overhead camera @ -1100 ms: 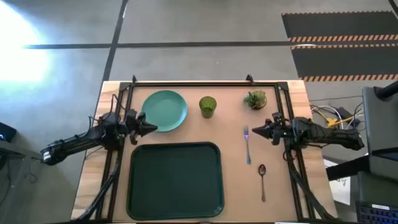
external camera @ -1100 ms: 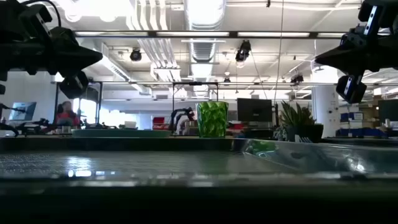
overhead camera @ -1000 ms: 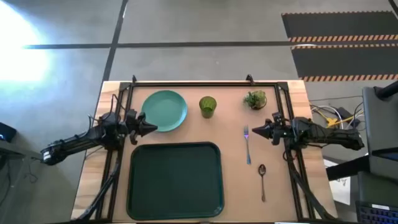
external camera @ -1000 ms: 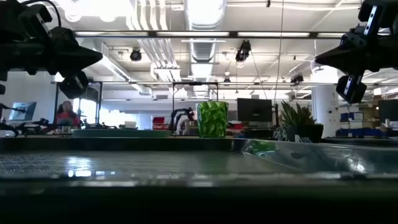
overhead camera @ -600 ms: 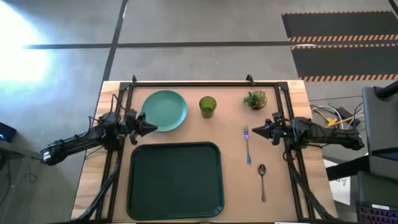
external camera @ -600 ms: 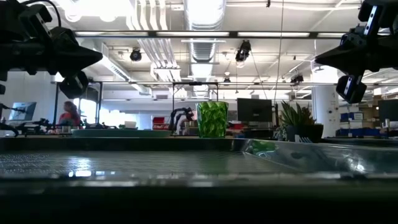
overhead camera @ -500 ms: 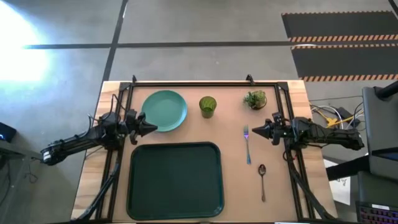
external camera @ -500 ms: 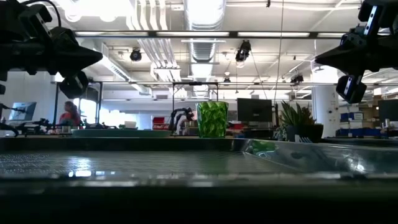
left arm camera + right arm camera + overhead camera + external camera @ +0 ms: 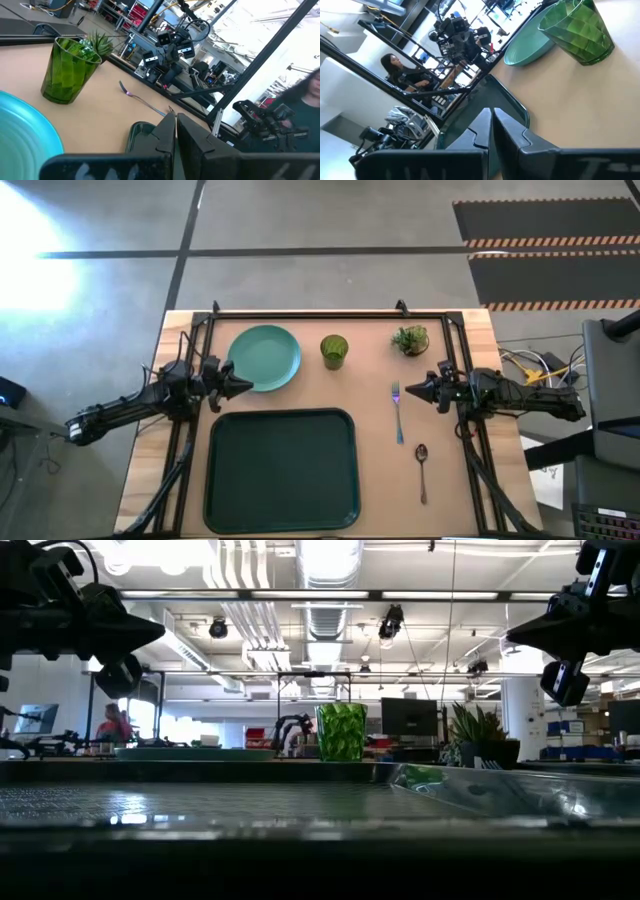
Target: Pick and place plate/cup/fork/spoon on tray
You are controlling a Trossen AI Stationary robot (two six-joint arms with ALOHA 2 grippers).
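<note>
Teal plate, cup, fork and spoon lie on the desk beside the tray. Left tool hovers closed near the plate. Right tool hovers closed beside the fork.

Two slim matte-black jointed arms, thin black cables trailing along links. Left gripper and right gripper: dark wedge-shaped fingers tapering to points. Black tubular frame rails flank tan wooden table.
</note>
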